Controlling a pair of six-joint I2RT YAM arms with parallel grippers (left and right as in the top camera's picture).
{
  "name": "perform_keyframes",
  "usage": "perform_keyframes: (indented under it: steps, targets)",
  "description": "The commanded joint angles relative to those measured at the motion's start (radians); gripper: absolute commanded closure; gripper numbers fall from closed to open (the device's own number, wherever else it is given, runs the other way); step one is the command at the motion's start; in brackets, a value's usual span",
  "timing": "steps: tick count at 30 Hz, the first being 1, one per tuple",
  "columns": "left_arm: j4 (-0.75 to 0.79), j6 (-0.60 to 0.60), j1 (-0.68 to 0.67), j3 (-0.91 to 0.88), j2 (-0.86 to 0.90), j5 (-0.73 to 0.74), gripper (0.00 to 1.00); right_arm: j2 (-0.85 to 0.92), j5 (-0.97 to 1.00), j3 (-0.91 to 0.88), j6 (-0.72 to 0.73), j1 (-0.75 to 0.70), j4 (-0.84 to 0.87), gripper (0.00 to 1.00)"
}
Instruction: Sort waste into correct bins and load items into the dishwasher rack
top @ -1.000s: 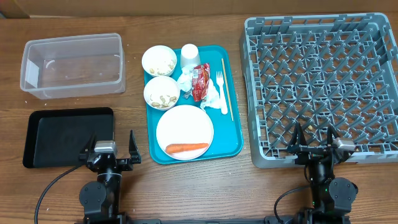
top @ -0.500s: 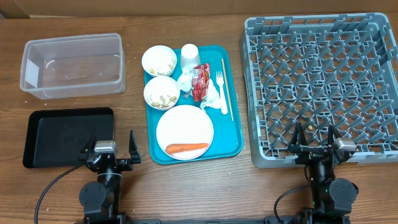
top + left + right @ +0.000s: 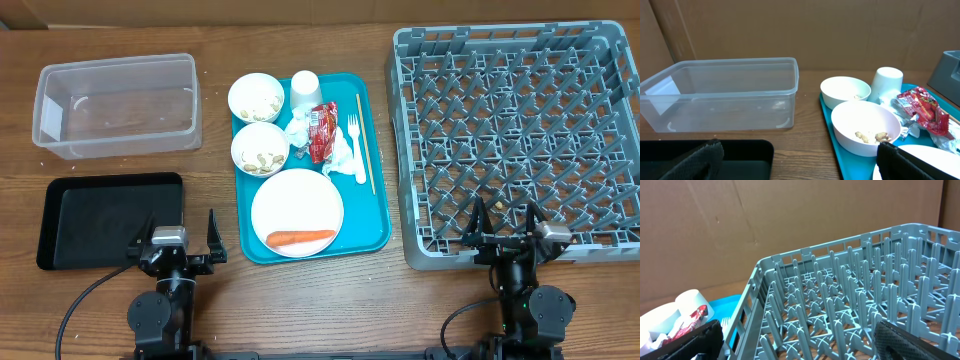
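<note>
Left gripper (image 3: 176,240) and right gripper (image 3: 500,236) both gape empty; the carrot (image 3: 300,238) at the plate's (image 3: 297,200) 6 o'clock looks stiff, light and roll-prone, so I'd pinch it mid-length.

No text, brand, number or sign can be read in any view. The red snack wrapper (image 3: 322,132) carries white and dark printing. In the overhead view it is too small to read, and in the left wrist view it is too crumpled and blurred.
</note>
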Motion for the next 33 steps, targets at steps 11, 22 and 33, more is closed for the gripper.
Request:
perform_keyframes:
  steps: [11, 22, 33]
  targets:
    - [0.031, -0.260, -0.009, -0.004, -0.011, 0.087, 0.00, -0.006, -0.005, -0.010, 0.003, -0.003, 0.003, 0.00]
    - [0.051, -0.467, -0.007, -0.004, -0.010, 0.051, 0.00, -0.006, -0.005, -0.011, 0.003, -0.003, 0.003, 0.00]
    - [-0.055, -0.417, -0.007, 0.213, -0.008, 0.268, 0.00, -0.006, -0.005, -0.010, 0.003, -0.003, 0.003, 0.00]
